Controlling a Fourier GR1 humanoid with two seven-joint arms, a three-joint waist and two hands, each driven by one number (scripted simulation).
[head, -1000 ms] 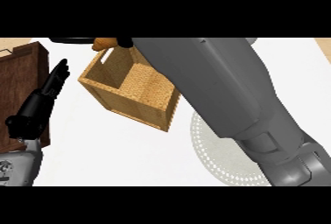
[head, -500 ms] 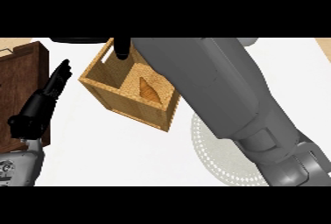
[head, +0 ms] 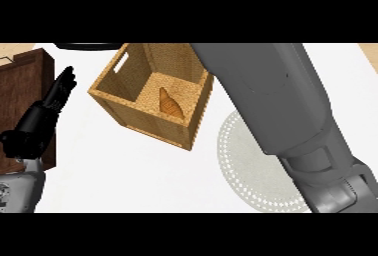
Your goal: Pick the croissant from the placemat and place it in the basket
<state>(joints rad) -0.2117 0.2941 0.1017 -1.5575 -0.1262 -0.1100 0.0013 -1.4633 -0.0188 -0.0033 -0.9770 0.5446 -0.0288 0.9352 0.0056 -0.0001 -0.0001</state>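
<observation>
1. Half a second ago the right hand's dark fingers hung over the back rim of the basket [head: 144,122]. Now they are gone past the top of the view, and the right forearm [head: 273,100] has swung aside, uncovering more of the basket's inside.
2. The croissant [head: 170,102] lies inside the basket, as it did half a second ago. It sits low on the floor, close to the right-hand inner wall, with its long axis running roughly up and down the view.
3. The right hand does not show, so whether its fingers are spread or curled cannot be told. Nothing is seen touching the croissant.
4. The left hand [head: 46,112] rests near the left edge with its fingers straight and together, pointing up and holding nothing. It stands beside the basket and apart from it.
5. The right arm is the nearer to the croissant, which lies just left of the forearm. Judging by this, the placing looks done and only drawing the arm back remains.
6. The basket's right rim is the likeliest thing for the forearm to brush.
7. The round pale placemat [head: 247,170] lies bare on the white worktop [head: 148,180], partly under the forearm.
8. A dark wooden board [head: 26,85] sits behind the left hand, and an unclear dark shape [head: 88,46] lies at the top edge.
</observation>
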